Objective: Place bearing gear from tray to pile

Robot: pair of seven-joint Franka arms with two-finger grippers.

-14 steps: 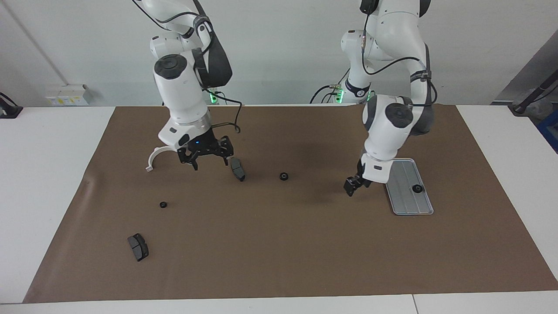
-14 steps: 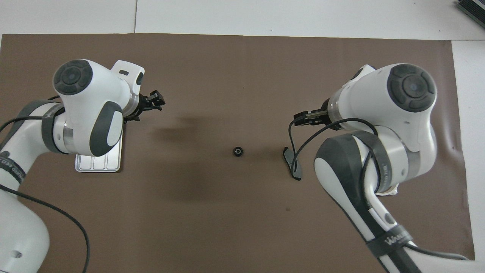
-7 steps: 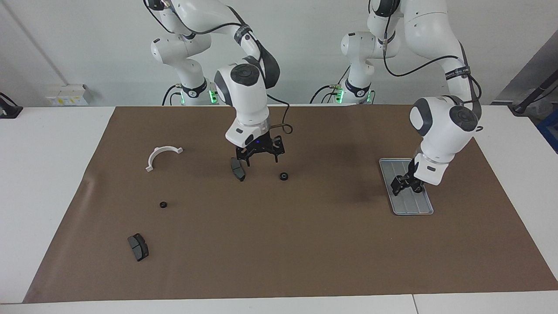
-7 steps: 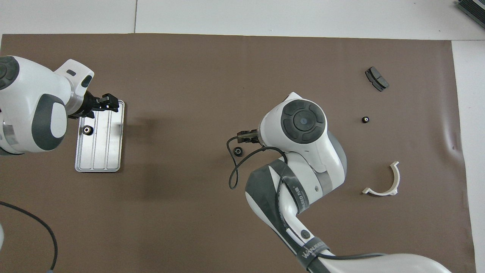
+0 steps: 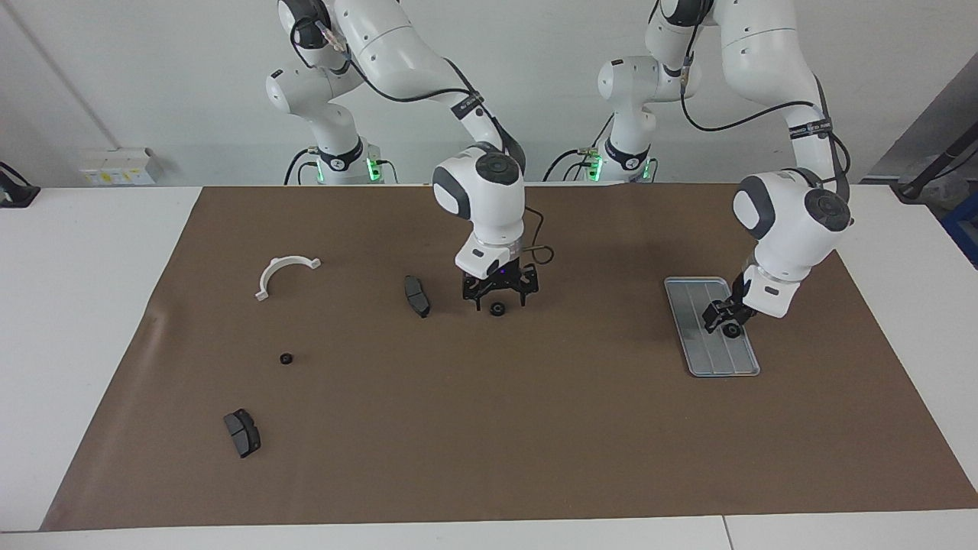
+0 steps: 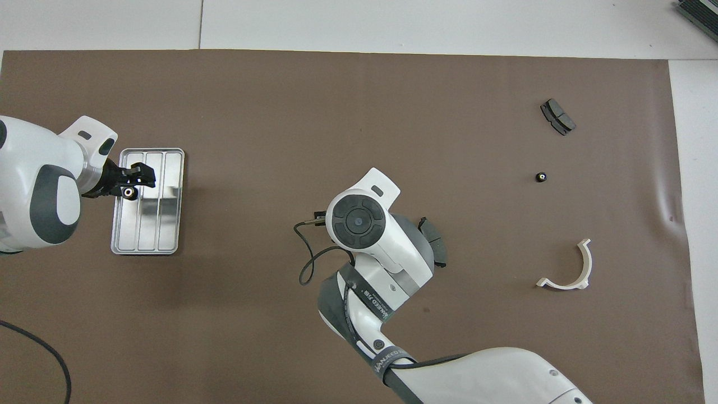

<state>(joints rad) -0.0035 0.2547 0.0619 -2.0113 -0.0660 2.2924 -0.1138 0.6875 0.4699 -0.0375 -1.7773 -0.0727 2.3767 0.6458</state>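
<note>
The silver-grey tray (image 5: 710,355) lies toward the left arm's end of the table and also shows in the overhead view (image 6: 160,224). A small black bearing gear (image 5: 732,331) sits on it (image 6: 129,192). My left gripper (image 5: 718,315) hangs low over the tray, just beside that gear (image 6: 143,175). The pile is scattered: a white half-ring bracket (image 5: 284,269), two dark brake pads (image 5: 416,296) (image 5: 242,432) and two small black gears (image 5: 497,308) (image 5: 286,358). My right gripper (image 5: 500,299) is open, low over the middle gear, its fingers on either side of it. In the overhead view its wrist hides that gear.
A brown mat (image 5: 489,428) covers the table; white table surface shows around it. A loose black cable (image 6: 305,264) hangs from the right wrist. The far brake pad (image 6: 557,116), small gear (image 6: 540,177) and bracket (image 6: 566,269) lie toward the right arm's end.
My right gripper swung from beside the bracket to the middle gear and came down over it. My left gripper moved from beside the tray to over the gear on it.
</note>
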